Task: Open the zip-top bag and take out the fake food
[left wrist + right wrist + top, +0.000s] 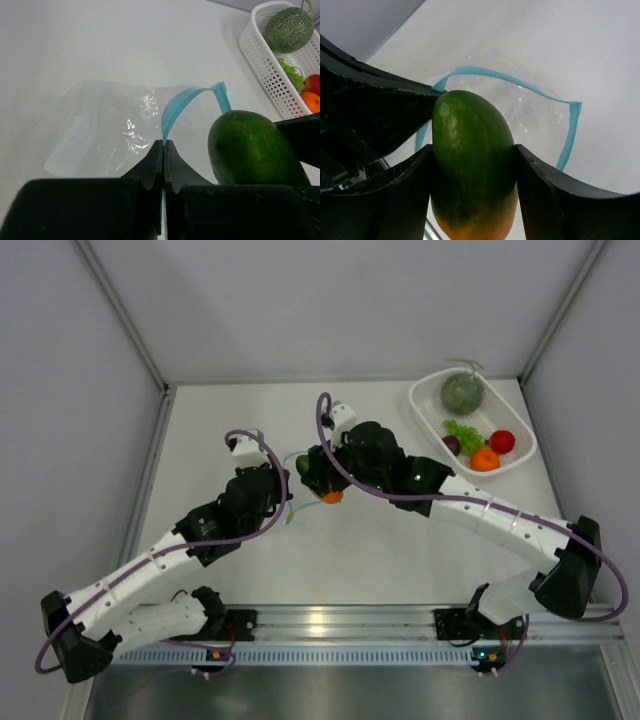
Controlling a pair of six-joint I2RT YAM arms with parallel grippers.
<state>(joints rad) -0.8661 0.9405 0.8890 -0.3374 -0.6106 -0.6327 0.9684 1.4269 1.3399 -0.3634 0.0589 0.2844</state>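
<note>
The clear zip-top bag (105, 127) lies on the white table with its light blue zip strip (182, 102) lifted into an open loop. My left gripper (164, 145) is shut on the zip strip. In the top view it sits at the table's middle (283, 492). My right gripper (472, 165) is shut on a green-orange fake fruit (470, 165) and holds it above the bag's open mouth (535, 115). The fruit also shows in the left wrist view (252, 147) and in the top view (318, 480). The bag looks empty.
A white perforated basket (428, 410) stands at the back right. It holds a grey-green melon (463, 393), a leafy green piece (463, 430), a dark red piece (452, 444), a red ball (503, 441) and an orange ball (485, 459). White walls enclose the table.
</note>
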